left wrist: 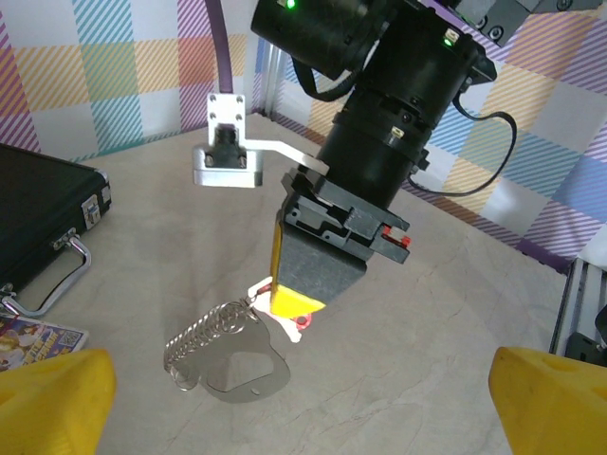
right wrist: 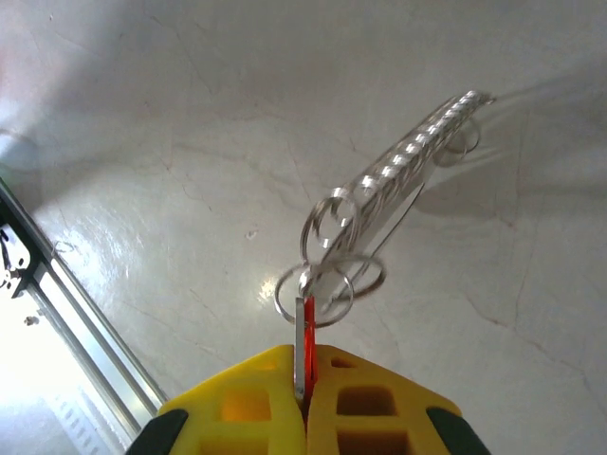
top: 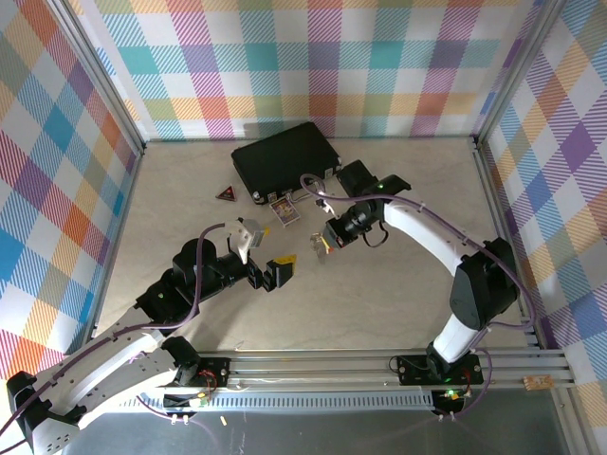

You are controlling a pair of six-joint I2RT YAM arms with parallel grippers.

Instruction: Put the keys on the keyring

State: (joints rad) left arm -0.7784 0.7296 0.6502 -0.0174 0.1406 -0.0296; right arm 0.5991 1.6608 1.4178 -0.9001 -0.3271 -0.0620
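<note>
My right gripper is shut on the keys, a thin silver blade with a red tag clamped between the yellow pads. The keyring, a silver loop with a chain and small rings, meets the key's tip; whether it is threaded on, I cannot tell. In the left wrist view the right gripper points down at the table with the keyring below and left of it. My left gripper is open, its yellow fingers wide apart and nothing between them. From above, the left gripper sits just left of the right gripper.
A black case lies at the back of the table. A dark red triangular badge and a small picture card lie in front of it. Checked walls enclose the table, and a metal rail runs along the near edge.
</note>
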